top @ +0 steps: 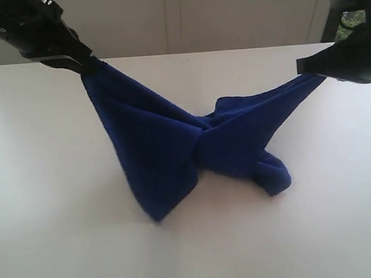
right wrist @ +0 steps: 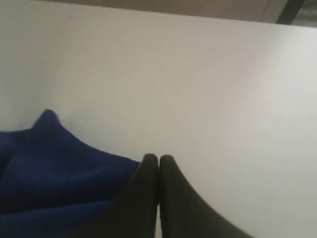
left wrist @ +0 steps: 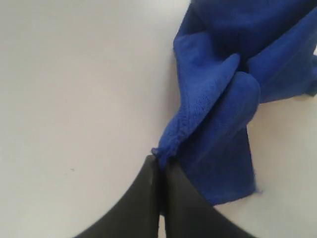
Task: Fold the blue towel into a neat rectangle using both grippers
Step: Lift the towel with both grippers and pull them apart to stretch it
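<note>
Blue towel [top: 173, 146] at the middle of the white worktop [top: 46, 236], hoisted by two corners and sagging between them, twisted into a bow-tie shape that narrows at the waist. Larger wing toward 9 o'clock of that waist, hanging as a broad pleated sheet, with its lowest point at 7 o'clock touching the worktop. Smaller wing toward 3 o'clock, with a rolled end at 5 o'clock resting on the surface.

At 10 o'clock of the cloth, the left hand [top: 88, 64], clenched on the top corner, with the fabric drawn taut from its tip. At 2 o'clock, the right hand [top: 306, 67], clamped on the opposite corner, the cloth stretched up to it in a narrowing band. Both raised above the worktop, well apart, with the towel strung between.

Seen from the left wrist: black fingers [left wrist: 143, 198] pressed together, a bit of blue edge caught at the tips. Seen from the right wrist: tips shut against each other, cloth bunched along one side — the pinch itself not clear there.

Farther off at 12 o'clock, a pale panelled wall [top: 197, 18].
</note>
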You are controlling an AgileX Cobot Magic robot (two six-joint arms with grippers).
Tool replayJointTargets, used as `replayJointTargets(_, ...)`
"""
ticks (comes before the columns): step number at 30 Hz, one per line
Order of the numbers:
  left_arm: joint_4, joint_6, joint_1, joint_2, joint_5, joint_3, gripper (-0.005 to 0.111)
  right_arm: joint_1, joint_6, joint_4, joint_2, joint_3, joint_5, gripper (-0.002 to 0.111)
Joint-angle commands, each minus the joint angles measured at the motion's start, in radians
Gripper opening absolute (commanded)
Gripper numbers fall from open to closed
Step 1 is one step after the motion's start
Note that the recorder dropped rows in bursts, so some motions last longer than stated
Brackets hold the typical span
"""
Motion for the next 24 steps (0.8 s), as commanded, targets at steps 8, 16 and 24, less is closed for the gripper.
replayJointTargets(8,0.246,-0.217,0.002,-0.210,0.088,0.023,0.000,-0.053,0.000,-0.028,-0.264,-0.024,0.169,0.000)
replayJointTargets(16,0.325,-0.381,0.002,-0.464,-0.020,0.263,0.000,-0.053,0.017,-0.047,-0.489,-0.024,0.341,0.000)
replayJointTargets(24,0.325,-0.401,0.002,-0.765,-0.023,0.396,0.000,-0.053,0.017,-0.047,-0.749,-0.024,0.437,0.000)
